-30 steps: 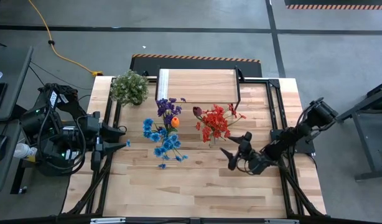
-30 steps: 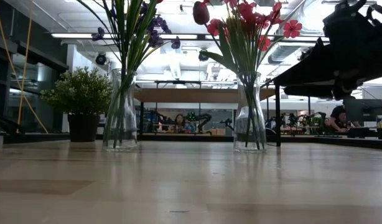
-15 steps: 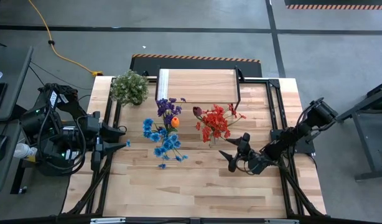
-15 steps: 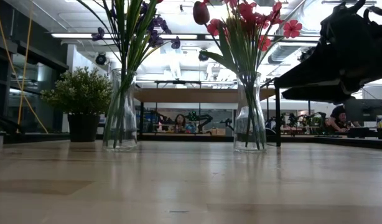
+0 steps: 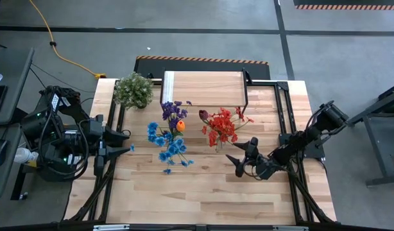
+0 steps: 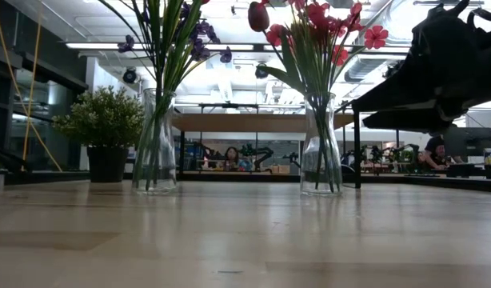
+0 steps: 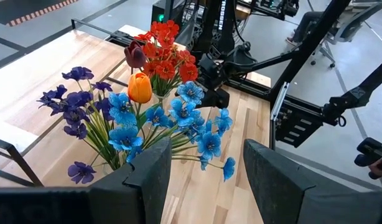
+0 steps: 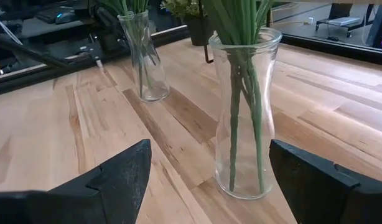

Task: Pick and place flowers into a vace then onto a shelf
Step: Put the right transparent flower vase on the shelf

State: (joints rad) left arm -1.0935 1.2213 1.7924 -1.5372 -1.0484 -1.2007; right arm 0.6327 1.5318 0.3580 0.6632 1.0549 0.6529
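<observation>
Waiting at the table's left edge, the left gripper [image 5: 123, 142] holds nothing, fingers apart. Both bunches of flowers [image 5: 168, 136] already stand in glass vases, before the shelf [image 5: 203, 88] (still bare). The right gripper [image 5: 239, 157], spread wide, faces the red-flower vase [image 8: 246, 112]; closing round its glass comes next, I'd say.

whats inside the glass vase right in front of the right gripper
Green flower stems stand inside the clear glass vase, reaching down near its base. Their red blooms are out of the right wrist view. Whether it holds water cannot be told. The open right gripper stands just short of it.
</observation>
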